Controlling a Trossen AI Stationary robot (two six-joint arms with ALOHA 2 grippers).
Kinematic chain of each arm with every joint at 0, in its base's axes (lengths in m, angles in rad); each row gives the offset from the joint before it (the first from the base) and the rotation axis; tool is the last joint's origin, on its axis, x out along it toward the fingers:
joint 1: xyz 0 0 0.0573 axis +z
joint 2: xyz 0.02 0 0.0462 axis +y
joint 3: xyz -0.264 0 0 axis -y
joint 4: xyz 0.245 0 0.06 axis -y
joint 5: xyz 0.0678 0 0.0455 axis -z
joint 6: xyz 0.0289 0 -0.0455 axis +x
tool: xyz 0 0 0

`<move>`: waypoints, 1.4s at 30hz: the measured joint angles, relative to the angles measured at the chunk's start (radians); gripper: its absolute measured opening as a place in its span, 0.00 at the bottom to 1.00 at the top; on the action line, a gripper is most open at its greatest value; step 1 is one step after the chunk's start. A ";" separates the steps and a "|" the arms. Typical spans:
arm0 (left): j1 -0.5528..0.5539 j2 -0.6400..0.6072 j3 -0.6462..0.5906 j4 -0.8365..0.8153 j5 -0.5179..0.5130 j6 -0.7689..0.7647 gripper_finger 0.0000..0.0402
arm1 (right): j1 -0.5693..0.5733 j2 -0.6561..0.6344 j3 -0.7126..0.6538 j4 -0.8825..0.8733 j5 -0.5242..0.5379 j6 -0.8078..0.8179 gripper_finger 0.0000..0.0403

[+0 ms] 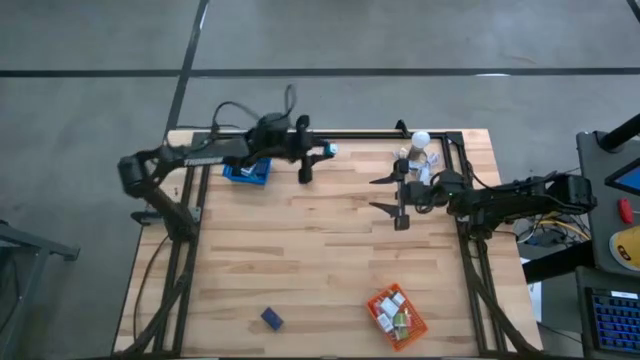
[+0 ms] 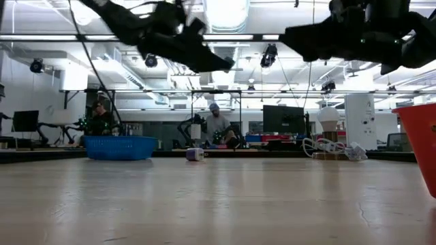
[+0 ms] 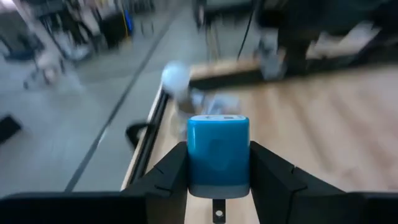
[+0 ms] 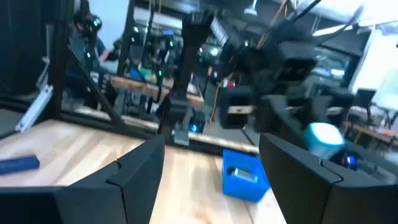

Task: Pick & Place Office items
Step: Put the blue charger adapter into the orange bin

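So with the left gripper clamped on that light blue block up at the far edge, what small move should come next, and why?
Probably swing the left gripper toward the right gripper and hand the block over. It is shut on the light blue block, held in the air near the table's far edge, past the basket. The right gripper waits open near the white ball-topped cluster.

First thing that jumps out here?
The left gripper, up near the table's far edge, is shut on a blue block. The right gripper hangs open beside the white ball-topped clips at the far right corner. An orange basket of small items sits at the near edge.
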 joint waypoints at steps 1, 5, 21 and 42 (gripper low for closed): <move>-0.009 -0.028 -0.059 0.083 0.011 -0.032 0.32 | 0.000 0.001 0.000 0.015 -0.008 0.000 0.64; -0.062 -0.088 -0.246 0.386 0.019 -0.131 0.32 | 0.000 0.089 0.020 0.147 -0.058 0.051 0.64; -0.167 -0.105 -0.453 0.694 -0.050 -0.137 0.32 | -0.004 0.600 0.384 0.338 -0.125 0.112 0.64; -0.177 -0.104 -0.472 0.721 -0.051 -0.115 0.32 | -0.075 0.555 0.501 0.028 -0.098 0.108 0.64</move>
